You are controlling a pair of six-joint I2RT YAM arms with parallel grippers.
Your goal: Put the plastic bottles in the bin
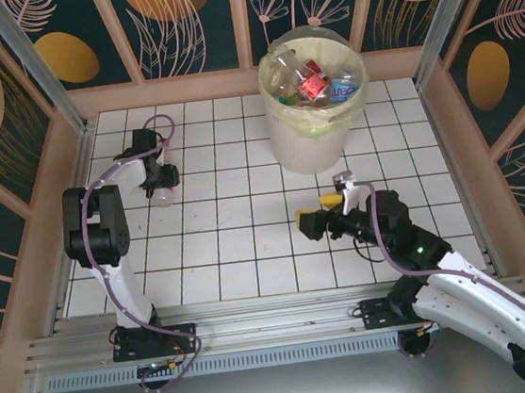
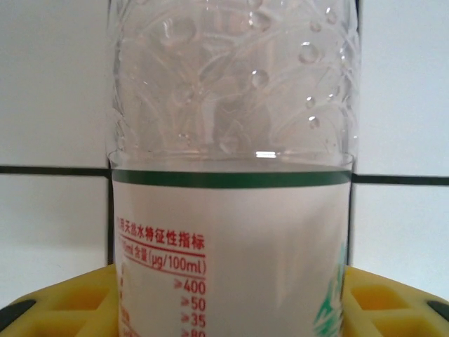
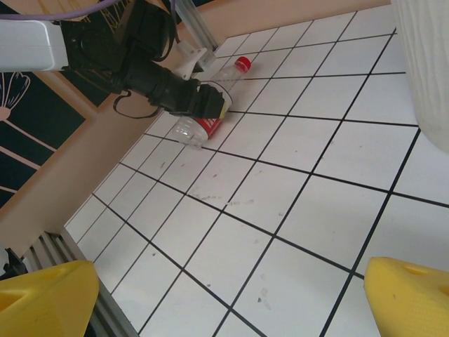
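Top view: the left gripper (image 1: 159, 182) was clamped on a clear bottle (image 1: 164, 197) lying on the tiles (image 1: 241, 256) at far left, well apart from the bin (image 1: 306, 146); the right gripper (image 1: 314, 217) stood open, empty.
Left wrist view: the label (image 2: 231, 267) sat between the yellow fingers (image 2: 63, 302), so the hold looked centred.
Right wrist view: the grip fell mid-body, below the red cap (image 3: 243, 64); a straight lift before swinging over the rim was advisable
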